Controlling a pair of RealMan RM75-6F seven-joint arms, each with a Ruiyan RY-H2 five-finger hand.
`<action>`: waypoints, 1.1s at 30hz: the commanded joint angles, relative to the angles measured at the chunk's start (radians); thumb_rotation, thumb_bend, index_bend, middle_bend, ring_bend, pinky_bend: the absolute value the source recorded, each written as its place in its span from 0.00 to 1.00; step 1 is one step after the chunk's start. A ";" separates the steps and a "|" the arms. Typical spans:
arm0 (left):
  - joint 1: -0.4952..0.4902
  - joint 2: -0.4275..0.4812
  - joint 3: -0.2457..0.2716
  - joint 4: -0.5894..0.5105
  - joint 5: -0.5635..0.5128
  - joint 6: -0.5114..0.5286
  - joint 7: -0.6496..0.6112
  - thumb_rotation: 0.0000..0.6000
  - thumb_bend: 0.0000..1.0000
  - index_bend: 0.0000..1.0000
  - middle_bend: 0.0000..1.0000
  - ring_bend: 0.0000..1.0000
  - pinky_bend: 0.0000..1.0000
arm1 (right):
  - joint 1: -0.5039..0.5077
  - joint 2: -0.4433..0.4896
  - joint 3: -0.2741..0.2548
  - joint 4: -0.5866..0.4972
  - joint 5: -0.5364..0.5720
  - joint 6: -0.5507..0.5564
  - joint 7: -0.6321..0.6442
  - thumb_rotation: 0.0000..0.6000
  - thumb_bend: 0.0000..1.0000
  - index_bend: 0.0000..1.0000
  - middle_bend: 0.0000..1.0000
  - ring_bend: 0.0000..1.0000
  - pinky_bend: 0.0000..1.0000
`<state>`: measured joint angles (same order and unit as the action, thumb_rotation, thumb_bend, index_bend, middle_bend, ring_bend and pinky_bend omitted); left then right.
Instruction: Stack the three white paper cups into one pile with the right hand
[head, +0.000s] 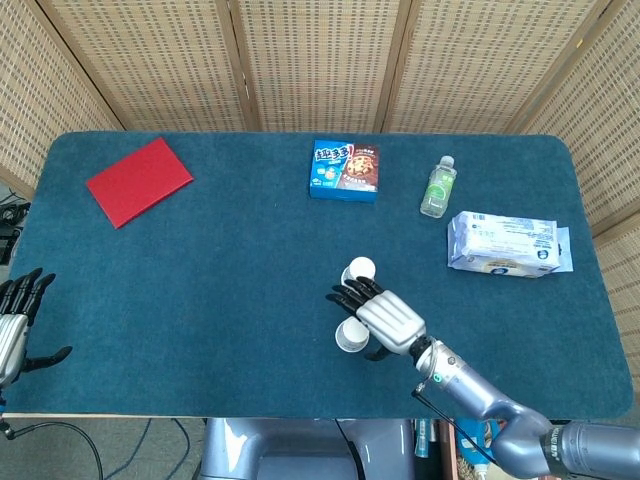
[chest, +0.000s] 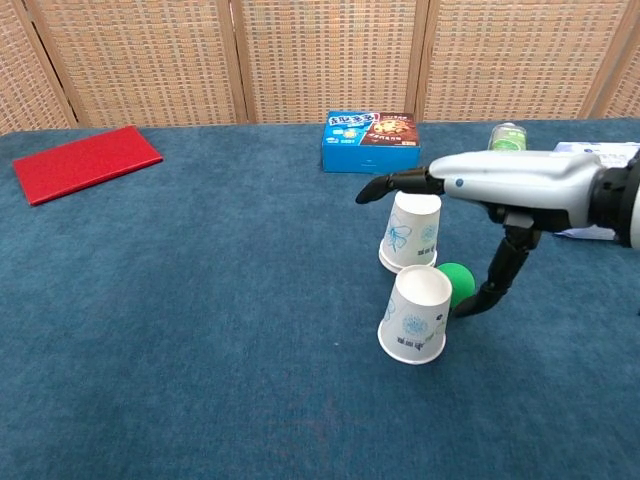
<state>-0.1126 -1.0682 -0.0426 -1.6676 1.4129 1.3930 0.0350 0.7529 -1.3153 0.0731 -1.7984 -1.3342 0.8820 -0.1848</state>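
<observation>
**Closing on the last loose cup**

The single cup (chest: 413, 314) stands upside down toward the front edge of the counter (chest: 180, 330), right of its middle. Just behind it is the stack of cups (chest: 411, 231), also mouth down; it appears to be two cups nested, though the seam is hard to make out here. A green ball (chest: 459, 282) lies between the two, just beside the single cup on its right.

The right hand (head: 388, 322) hovers over the single cup with its fingers (chest: 388, 186) spread and extended flat; it holds nothing. In the chest view the thumb hangs down on the cup's right side, near the ball, but whether it touches the cup cannot be told.

To do this step well, the hand should probably settle lower so thumb and fingers wrap the cup's wall around mid-height, then close gently, since a paper cup will crush or slip under a hard squeeze. The ball is the likely nuisance: a nudge could roll it against the stack. Lifting straight up before moving toward the back should clear the stack's top.

The left hand (head: 12, 318) hovers over the counter's front left corner, fingers apart, empty.
</observation>
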 joint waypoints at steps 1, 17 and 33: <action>0.000 0.000 0.000 0.002 -0.001 0.000 -0.002 1.00 0.15 0.00 0.00 0.00 0.00 | 0.004 -0.053 -0.009 0.043 0.003 -0.013 -0.010 1.00 0.00 0.15 0.17 0.02 0.15; -0.001 0.000 -0.004 0.005 -0.012 -0.003 -0.004 1.00 0.15 0.00 0.00 0.00 0.00 | 0.015 -0.172 -0.012 0.171 0.077 -0.020 -0.119 1.00 0.17 0.23 0.39 0.30 0.38; -0.005 -0.007 -0.003 0.002 -0.016 -0.009 0.012 1.00 0.15 0.00 0.00 0.00 0.00 | -0.013 -0.188 -0.027 0.228 -0.021 0.041 -0.051 1.00 0.46 0.43 0.55 0.41 0.62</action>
<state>-0.1170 -1.0748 -0.0457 -1.6650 1.3970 1.3841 0.0466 0.7445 -1.5027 0.0496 -1.5757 -1.3410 0.9148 -0.2472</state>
